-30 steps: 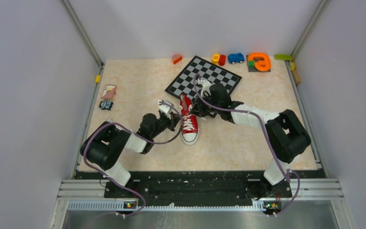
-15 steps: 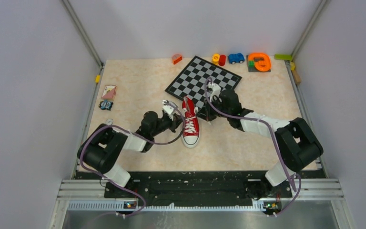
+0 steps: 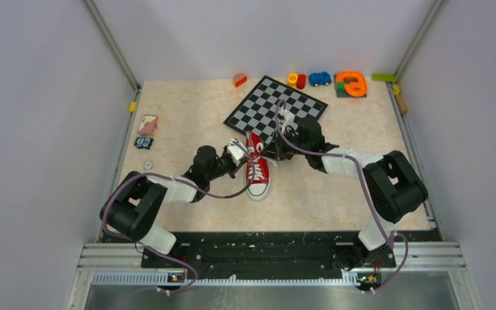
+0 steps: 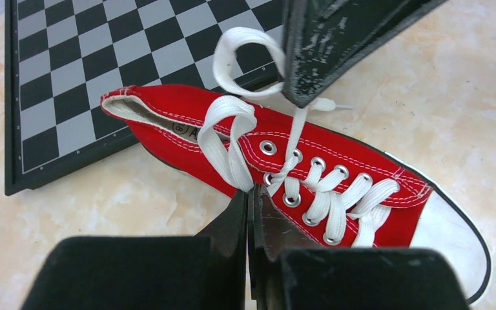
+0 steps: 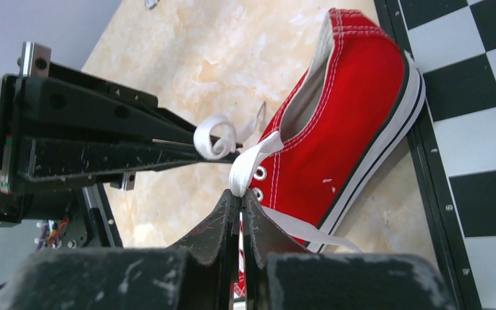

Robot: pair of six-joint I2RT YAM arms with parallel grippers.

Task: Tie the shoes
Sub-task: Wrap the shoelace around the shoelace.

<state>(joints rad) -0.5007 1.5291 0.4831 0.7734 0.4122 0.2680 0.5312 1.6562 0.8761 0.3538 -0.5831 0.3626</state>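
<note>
Left fingers (image 4: 232, 223) and right fingers (image 5: 219, 226) each pinch a lace (image 4: 229, 152) loop over the shoe (image 4: 168, 108), so crossing and tightening the bow seem left.

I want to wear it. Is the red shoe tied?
Not yet. On the red shoe, white laces form loose loops pinched by left gripper and right gripper; no bow.

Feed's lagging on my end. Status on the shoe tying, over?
Left claw shut on a lace loop. Right claw shut on the other loop. Red sneaker upright, bow not yet tied. Heel against the chessboard edge.
</note>
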